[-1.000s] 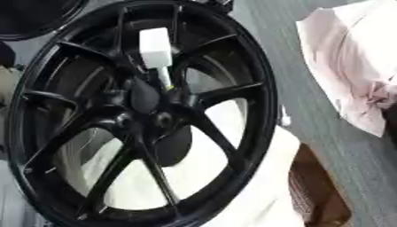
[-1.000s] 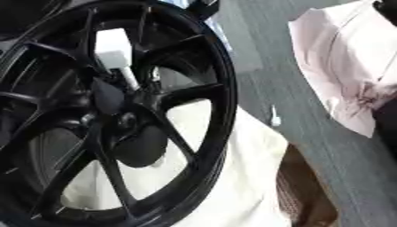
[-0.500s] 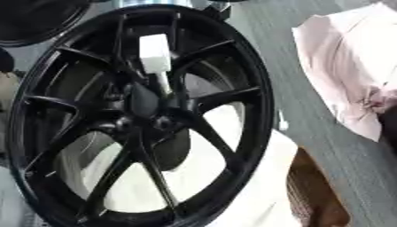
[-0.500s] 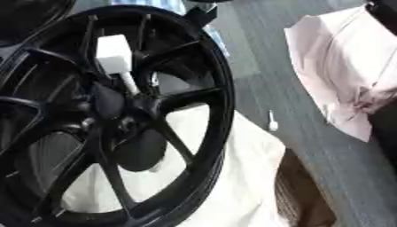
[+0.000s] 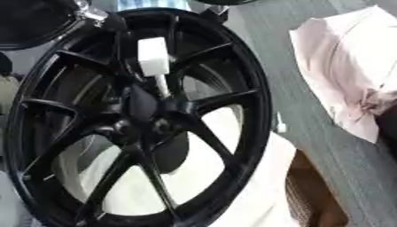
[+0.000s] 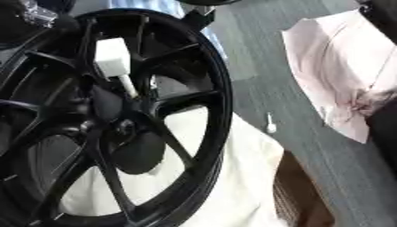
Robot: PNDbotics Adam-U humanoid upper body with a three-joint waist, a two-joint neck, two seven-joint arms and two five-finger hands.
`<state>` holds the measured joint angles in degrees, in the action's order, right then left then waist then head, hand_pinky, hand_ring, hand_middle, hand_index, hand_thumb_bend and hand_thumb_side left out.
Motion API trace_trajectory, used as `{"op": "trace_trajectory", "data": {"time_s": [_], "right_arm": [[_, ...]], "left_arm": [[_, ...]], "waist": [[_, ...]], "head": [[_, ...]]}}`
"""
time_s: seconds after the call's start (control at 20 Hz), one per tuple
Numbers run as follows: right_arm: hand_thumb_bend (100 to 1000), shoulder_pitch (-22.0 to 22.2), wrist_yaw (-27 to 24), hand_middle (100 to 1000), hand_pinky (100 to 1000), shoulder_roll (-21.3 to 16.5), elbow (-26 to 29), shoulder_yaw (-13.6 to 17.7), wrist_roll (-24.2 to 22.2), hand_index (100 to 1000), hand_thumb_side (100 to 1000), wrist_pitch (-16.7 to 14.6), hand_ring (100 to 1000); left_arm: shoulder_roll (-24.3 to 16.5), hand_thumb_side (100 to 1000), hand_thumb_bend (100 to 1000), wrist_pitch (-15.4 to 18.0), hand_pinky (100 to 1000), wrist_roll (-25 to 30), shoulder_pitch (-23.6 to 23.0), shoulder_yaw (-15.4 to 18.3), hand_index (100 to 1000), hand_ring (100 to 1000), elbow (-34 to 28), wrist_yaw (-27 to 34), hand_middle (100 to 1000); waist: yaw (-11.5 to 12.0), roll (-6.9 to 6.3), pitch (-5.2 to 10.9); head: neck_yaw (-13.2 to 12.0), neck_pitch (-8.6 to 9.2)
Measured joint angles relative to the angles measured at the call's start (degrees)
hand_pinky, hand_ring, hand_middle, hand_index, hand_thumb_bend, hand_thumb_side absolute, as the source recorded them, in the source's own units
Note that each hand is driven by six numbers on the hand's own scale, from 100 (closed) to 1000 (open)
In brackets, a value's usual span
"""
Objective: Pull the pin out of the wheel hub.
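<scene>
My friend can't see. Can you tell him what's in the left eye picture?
A big black wheel fills most of the picture, with a white pin sticking out of its middle; the pin has a blocky white top. The wheel rests on a white cloth, and a pale pink cloth lies on the grey floor to the right. No robot hand shows.

Even bright light, soft blur, no glare

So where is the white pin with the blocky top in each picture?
Left eye view: the pin is in the upper left part, its thin stem running down to the hub of the black wheel.
Right eye view: the pin sits further left, again in the upper part, over the spokes.
Shared landmark: the pink cloth on the grey floor at the right.
</scene>
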<state>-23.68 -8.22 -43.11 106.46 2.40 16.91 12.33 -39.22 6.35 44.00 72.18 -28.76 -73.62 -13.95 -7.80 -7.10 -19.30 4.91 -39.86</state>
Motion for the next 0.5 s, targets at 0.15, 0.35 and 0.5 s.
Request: {"op": "trace_trajectory", "data": {"time_s": [0.15,0.35,0.5], "right_arm": [[100,0.0,0.0,653,796,0.0,0.0,0.0,0.0,771,492,0.0,803],[100,0.0,-0.1,648,795,0.0,-0.3,-0.3,0.0,769,495,0.0,800],[100,0.0,-0.4,647,794,0.0,-0.4,-0.3,0.2,768,496,0.0,799]], "left_arm": [[-1.4,675,637,-0.5,811,0.0,-1.5,-0.6,873,767,-2.7,1.7,739],[-4.3,697,682,-3.5,805,-3.0,-3.6,-1.8,869,744,-7.9,4.8,698],[-6.0,701,675,-7.9,802,-7.1,-4.4,-4.1,858,740,-12.4,5.9,689]], "waist": [[0.1,-0.21,0.00],[0.2,-0.52,-0.01],[0.2,-0.59,-0.03]], "head": [[0.2,0.23],[0.6,0.68],[0.8,0.92]]}}
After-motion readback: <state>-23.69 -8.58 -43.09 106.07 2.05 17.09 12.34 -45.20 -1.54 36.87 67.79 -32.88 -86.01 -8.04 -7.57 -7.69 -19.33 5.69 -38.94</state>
